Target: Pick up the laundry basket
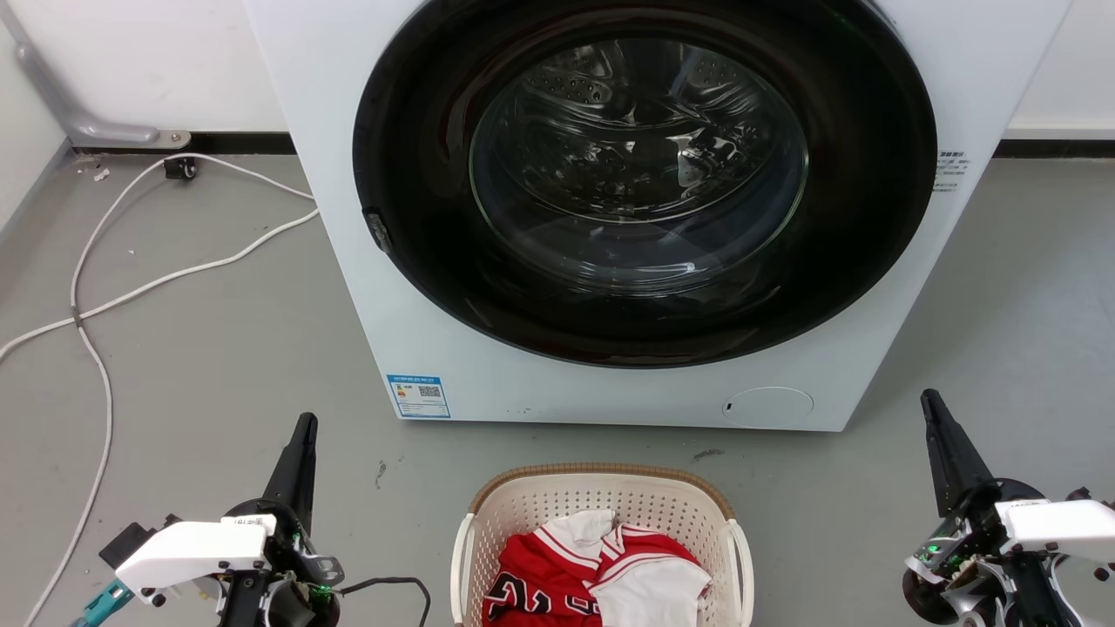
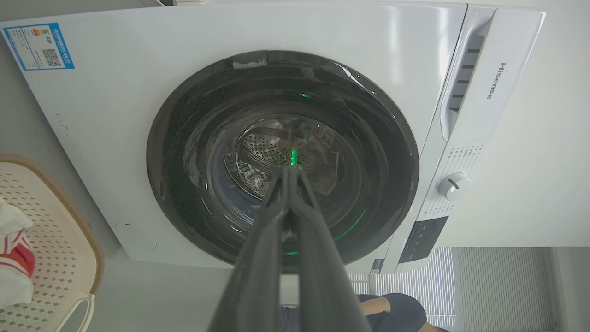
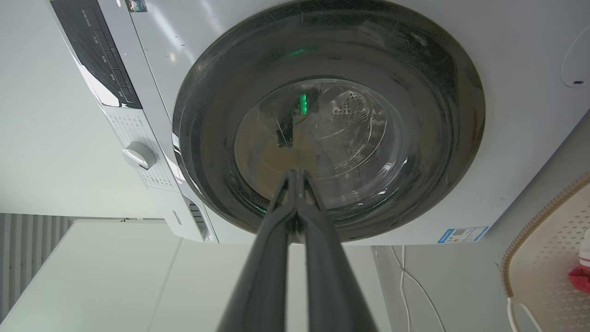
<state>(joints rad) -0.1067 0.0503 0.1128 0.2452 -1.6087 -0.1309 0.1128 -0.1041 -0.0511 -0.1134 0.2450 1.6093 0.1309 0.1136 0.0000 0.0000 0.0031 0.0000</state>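
**A:** Starting at the left gripper point(image 1: 306, 427): pressed shut, tips together, nothing held. Same deal in the left wrist view, two dark fingers point(image 2: 276, 207) meeting in a point. Hanging low at the left, aimed up toward the washing machine point(image 1: 557, 396).

**B:** Yep. Ditto for the right gripper point(image 1: 930, 407): closed on nothing, tips touching, low on the right, well apart from the other one.

**A:** And the laundry basket point(image 1: 557, 501)?

**B:** Sitting on the grey floor point(image 1: 218, 392) between the two grippers, touched by neither. Just in front of the washing machine, bottom middle of the head view, near edge cut off by the frame. Brown woven-look rim, cream perforated walls, a white handle point(image 1: 742, 557) on each side.

**A:** Got a red-and-white jersey point(image 1: 557, 575) bunched up inside, plus something white lying on it.

**B:** Further out: big round dark door point(image 1: 636, 165), shiny drum visible through the glass. Blue sticker point(image 1: 418, 396) at the lower left corner of the washing machine. White cable point(image 1: 174, 279) snaking across the floor off to the left.
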